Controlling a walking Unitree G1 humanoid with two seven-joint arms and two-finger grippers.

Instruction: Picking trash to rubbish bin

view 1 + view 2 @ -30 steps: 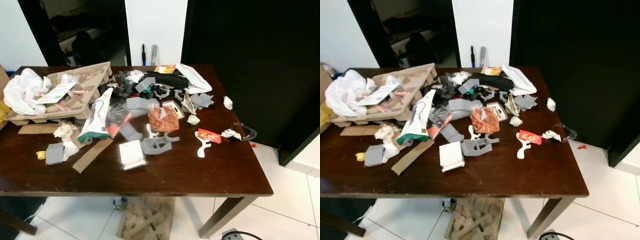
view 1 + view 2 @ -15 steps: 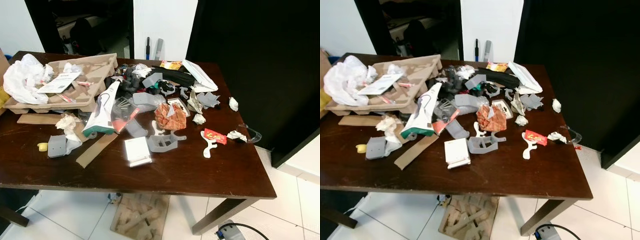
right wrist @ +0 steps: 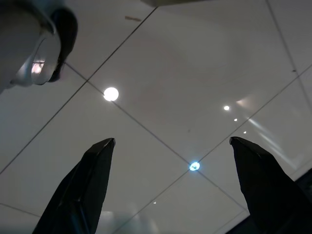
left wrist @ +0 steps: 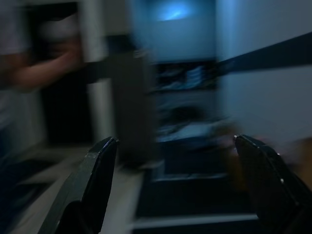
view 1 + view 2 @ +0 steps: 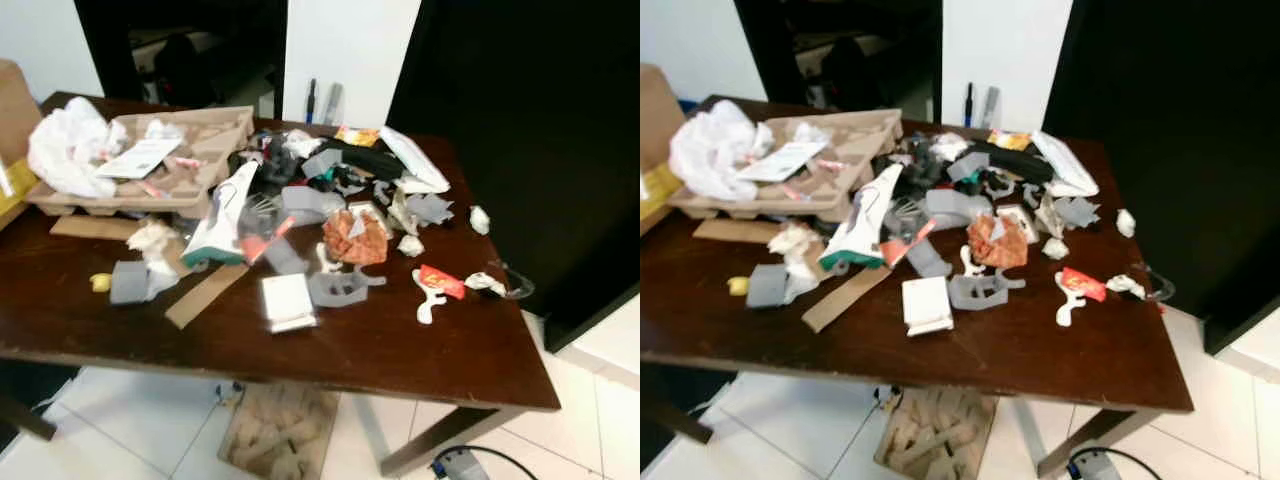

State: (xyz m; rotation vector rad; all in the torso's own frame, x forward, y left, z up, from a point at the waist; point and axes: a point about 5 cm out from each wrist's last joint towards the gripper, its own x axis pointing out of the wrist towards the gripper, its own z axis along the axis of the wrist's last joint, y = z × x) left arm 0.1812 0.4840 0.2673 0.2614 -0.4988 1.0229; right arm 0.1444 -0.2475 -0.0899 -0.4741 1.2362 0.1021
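A dark wooden table (image 5: 400, 350) is strewn with trash. A brown cardboard tray (image 5: 205, 135) at the back left holds a white plastic bag (image 5: 68, 150). Toward the middle lie a white and green carton (image 5: 225, 215), a crumpled orange wrapper (image 5: 357, 235), a small white box (image 5: 289, 301) and a grey plastic part (image 5: 338, 288). A red wrapper (image 5: 441, 281) and crumpled tissue (image 5: 480, 219) lie at the right. My left gripper (image 4: 174, 140) is open in a blurred room. My right gripper (image 3: 171, 141) is open over white floor tiles.
A moulded cardboard tray stands on the floor under the table, and a cable (image 5: 460, 462) lies by the front right leg. A black wall (image 5: 540, 150) rises right of the table. A person's arm (image 4: 44, 73) shows blurred in the left wrist view.
The whole picture has shifted to the right and become blurred, so the camera has moved. The trash on the table lies as before.
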